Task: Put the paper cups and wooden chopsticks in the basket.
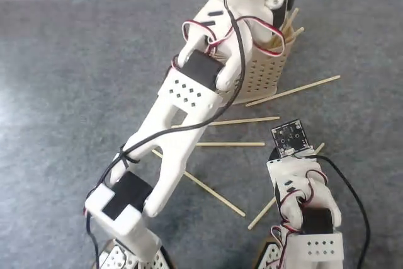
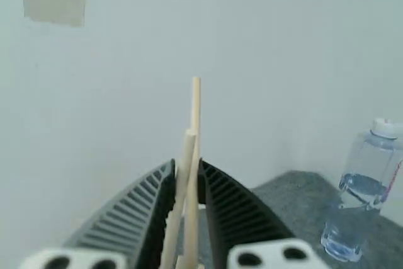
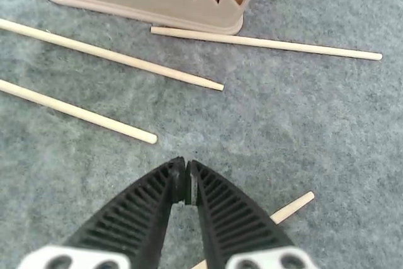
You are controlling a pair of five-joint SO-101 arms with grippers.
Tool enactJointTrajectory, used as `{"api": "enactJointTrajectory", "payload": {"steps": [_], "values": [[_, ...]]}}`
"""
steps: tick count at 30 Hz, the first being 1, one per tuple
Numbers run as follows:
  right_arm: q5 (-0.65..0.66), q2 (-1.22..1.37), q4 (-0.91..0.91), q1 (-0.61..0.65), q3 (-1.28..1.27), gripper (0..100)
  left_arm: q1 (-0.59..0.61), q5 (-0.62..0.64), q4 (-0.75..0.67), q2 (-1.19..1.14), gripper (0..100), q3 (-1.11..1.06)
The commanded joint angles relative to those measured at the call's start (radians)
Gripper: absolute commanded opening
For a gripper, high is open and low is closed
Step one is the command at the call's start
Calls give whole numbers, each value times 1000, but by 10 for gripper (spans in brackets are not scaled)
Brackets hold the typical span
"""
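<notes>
Left gripper (image 2: pixel 187 184) is clamped on two chopsticks (image 2: pixel 194 130), poking past its tips, with the basket (image 1: pixel 264 74) judged below. Released crooked, they could be tipped over the rim. Right gripper (image 3: pixel 187 184) is pinched shut, empty — loose chopsticks (image 3: pixel 113 57) lie ahead.

Left arm (image 1: pixel 182 114) stretched far out across the table, left gripper (image 2: pixel 187 167) roughly level (not aimed down), clamped on two chopsticks (image 2: pixel 196 111); right arm (image 1: pixel 306 209) folded near its base, right gripper (image 3: pixel 187 169) aimed down, jaws pressed together.
</notes>
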State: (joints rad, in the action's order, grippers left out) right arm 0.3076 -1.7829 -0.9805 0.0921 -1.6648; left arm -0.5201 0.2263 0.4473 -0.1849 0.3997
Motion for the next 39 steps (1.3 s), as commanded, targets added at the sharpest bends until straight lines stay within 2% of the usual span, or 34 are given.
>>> {"api": "enactJointTrajectory", "payload": {"steps": [1,6,11,17,30,35,39], "values": [[11,2,12,7,-20,6,11,38,94,6,12,18],[11,2,12,7,-20,6,5,163,212,12,12,19],[11,2,12,7,-20,6,3,169,222,11,12,18],[11,2,12,7,-20,6,-14,178,345,6,13,-15],[12,2,12,7,-20,6,-40,198,353,14,13,-143],[12,2,12,5,-20,6,-98,198,497,17,15,-147],[12,2,12,5,-20,6,-101,198,580,46,15,-150]]}}
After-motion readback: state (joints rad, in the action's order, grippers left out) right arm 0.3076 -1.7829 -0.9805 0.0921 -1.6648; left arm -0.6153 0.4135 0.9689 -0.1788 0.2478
